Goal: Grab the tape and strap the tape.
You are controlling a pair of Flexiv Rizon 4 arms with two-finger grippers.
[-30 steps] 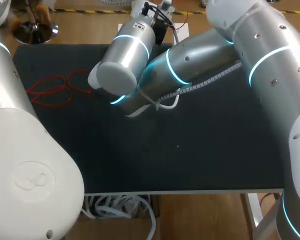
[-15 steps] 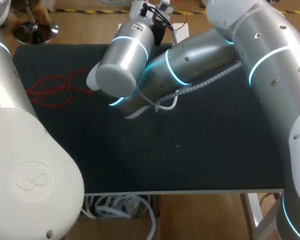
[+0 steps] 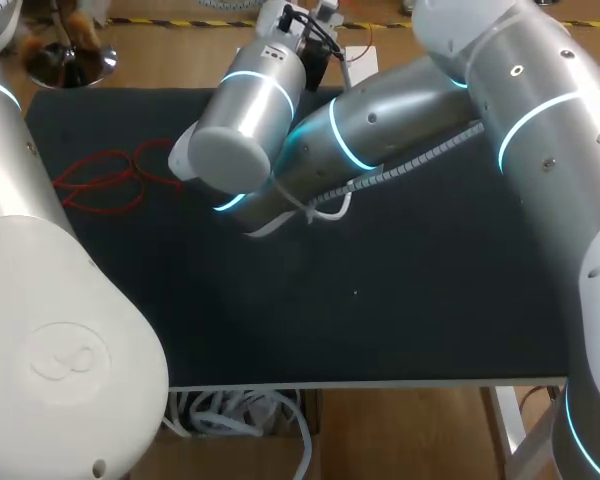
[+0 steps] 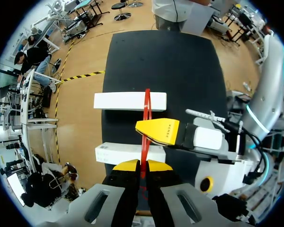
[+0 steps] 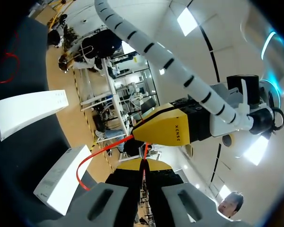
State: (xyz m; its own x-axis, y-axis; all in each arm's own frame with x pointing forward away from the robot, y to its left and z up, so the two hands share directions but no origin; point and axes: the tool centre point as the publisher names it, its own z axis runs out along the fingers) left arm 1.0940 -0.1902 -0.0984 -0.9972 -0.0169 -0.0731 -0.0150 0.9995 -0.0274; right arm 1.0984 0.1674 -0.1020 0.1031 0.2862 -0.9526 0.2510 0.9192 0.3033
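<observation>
The tape (image 4: 146, 109), pinched by left gripper (image 4: 140, 165) and right gripper (image 5: 143, 165) and running toward the left's 12 o'clock, looks thin, limp, light; best gripped near its ends.

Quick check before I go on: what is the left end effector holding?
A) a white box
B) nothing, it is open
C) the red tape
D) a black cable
C: in the left wrist view the left end effector is shut on the red tape, with one yellow tip on each side of it.
</observation>
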